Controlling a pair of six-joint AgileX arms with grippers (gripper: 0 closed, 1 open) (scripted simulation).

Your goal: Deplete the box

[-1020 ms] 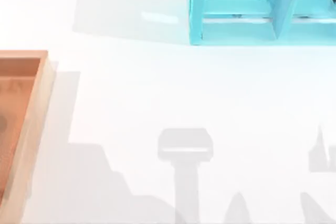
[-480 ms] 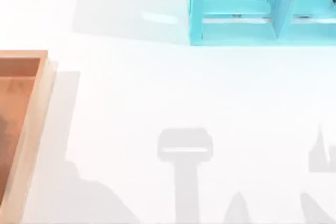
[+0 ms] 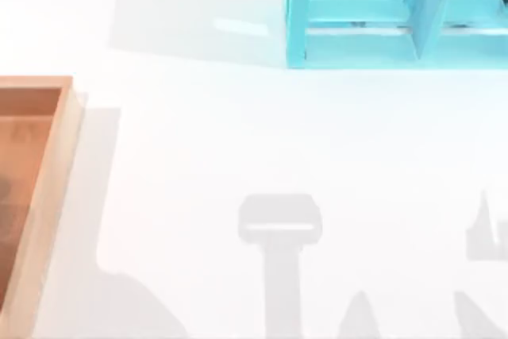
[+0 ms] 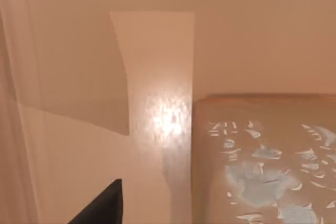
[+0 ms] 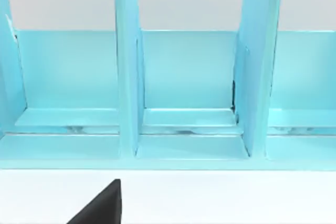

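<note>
One object lies close under the left gripper [image 4: 102, 205]: a worn tan-brown block [image 4: 265, 161] with flaky pale-blue patches on its top, lying inside the box [image 3: 49, 188] on the orange-brown floor [image 4: 157, 119]. Its near edge is well to the right of the dark fingertip that shows at the lower edge of the left wrist view. The box itself sits at the left edge of the desk [image 3: 238, 140], with its thick light-tan wall running between the interior and the open white surface.

Judging from the task, the step in hand is to reach down and take this block out. To do it well, the left gripper should shift sideways until the block sits squarely between its fingers, go straight down without scraping the box wall, close on two opposite flat sides, then lift clear of the rim before travelling. The block looks wide, so the fingers may need to be spread fully; a grasp near a corner could let it twist.

How far the left gripper is spread, I cannot tell, as one finger alone is visible; it appears to hold nothing and touch nothing.

The right gripper [image 5: 100, 205] hangs parked facing the cyan shelf unit [image 5: 173, 93], above the desk in front of it.
</note>
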